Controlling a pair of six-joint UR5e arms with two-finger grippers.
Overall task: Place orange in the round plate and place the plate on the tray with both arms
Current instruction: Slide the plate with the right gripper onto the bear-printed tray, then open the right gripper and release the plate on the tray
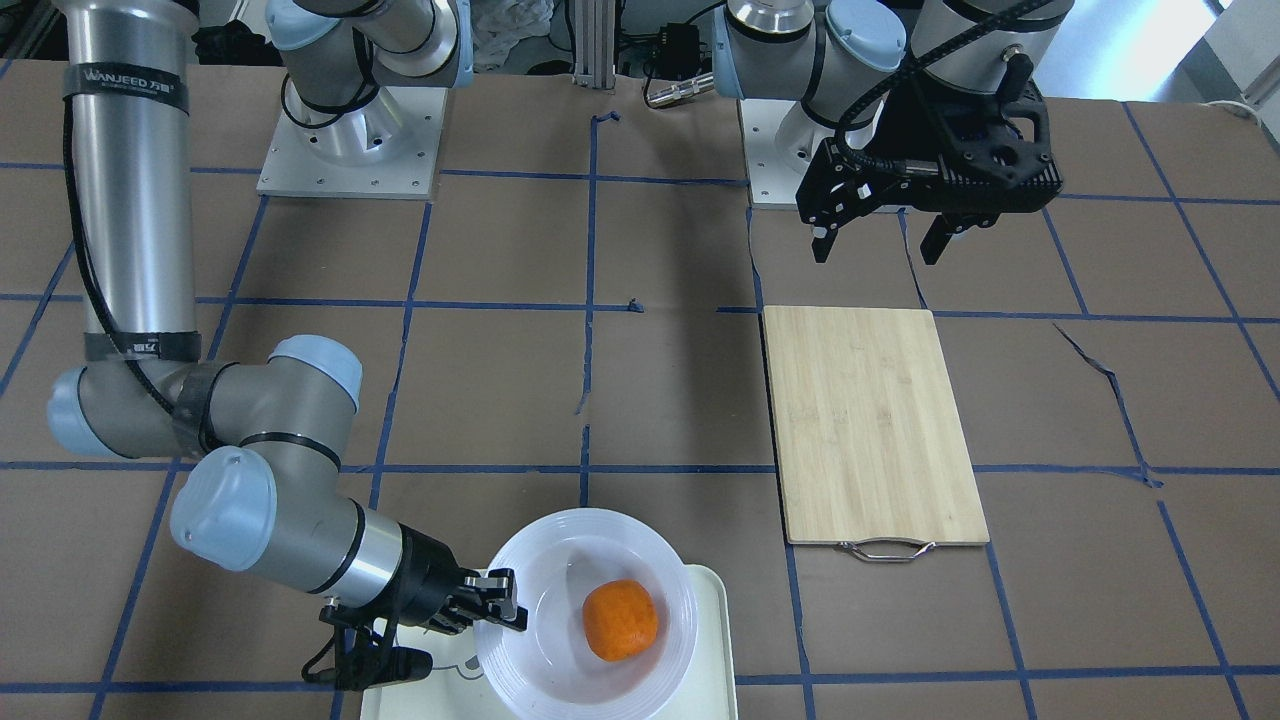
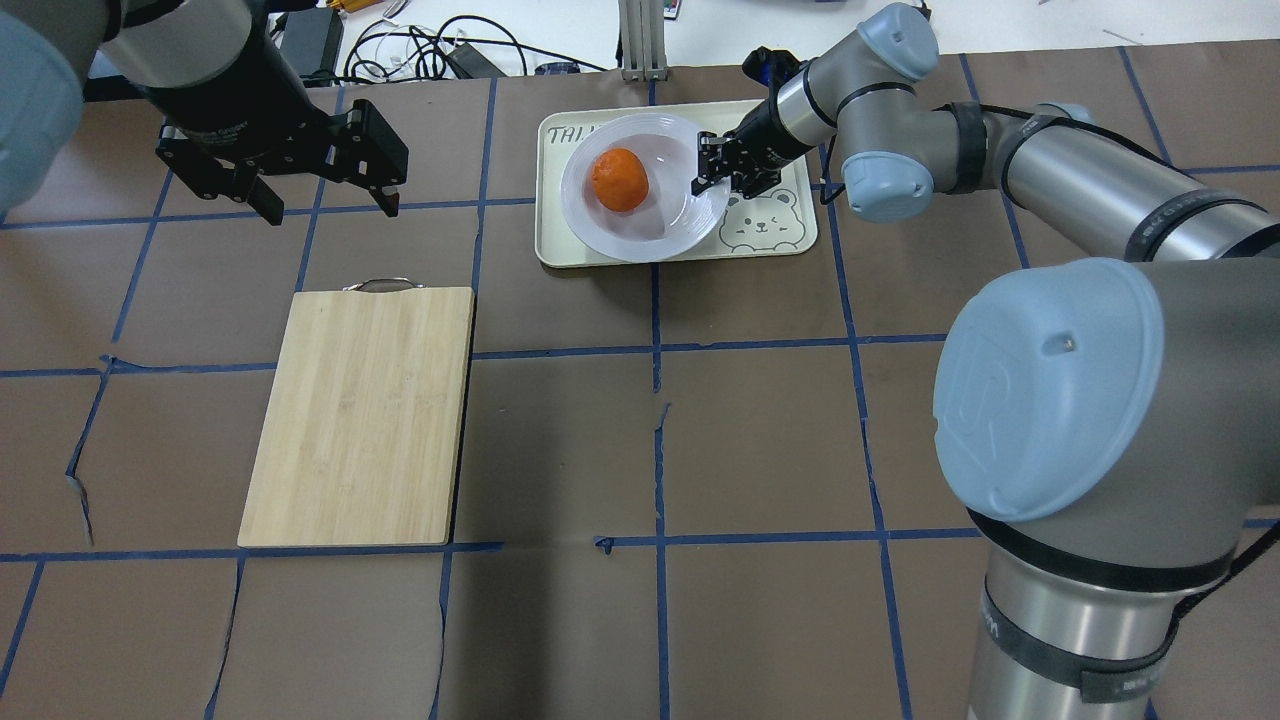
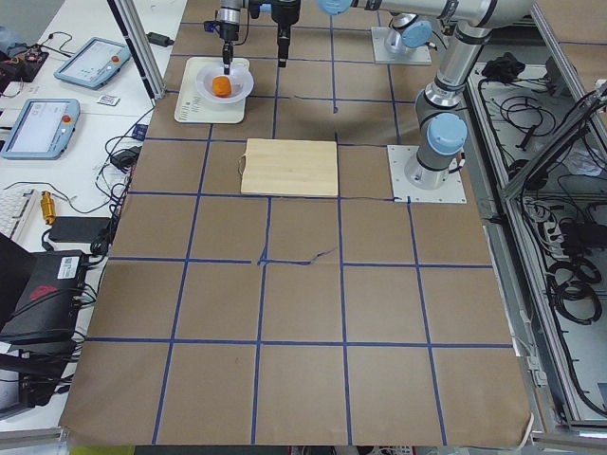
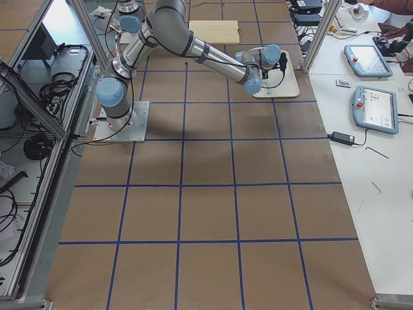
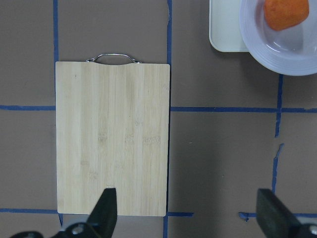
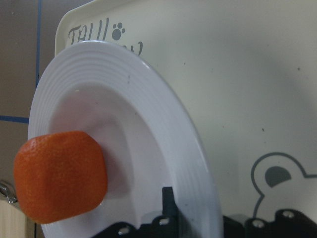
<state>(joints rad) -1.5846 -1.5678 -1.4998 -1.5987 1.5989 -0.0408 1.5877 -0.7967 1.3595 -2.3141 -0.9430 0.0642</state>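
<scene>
Setting the round plate down level is the point now: the right gripper has its jaws clamped on the rim, the orange sits in the sunken centre, and the plate lies over the tray. Letting go gently should keep the orange from rolling. The left gripper hangs above the table, jaws spread wide.

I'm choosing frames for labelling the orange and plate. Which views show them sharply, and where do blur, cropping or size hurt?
Overhead exterior: orange and round plate crisp, evenly lit; right arm looms large in the foreground. Right wrist-mounted: very close, orange slightly soft, plate cropped. Left wrist-mounted: both cut off at the top-right corner. Exterior left: tiny.
</scene>
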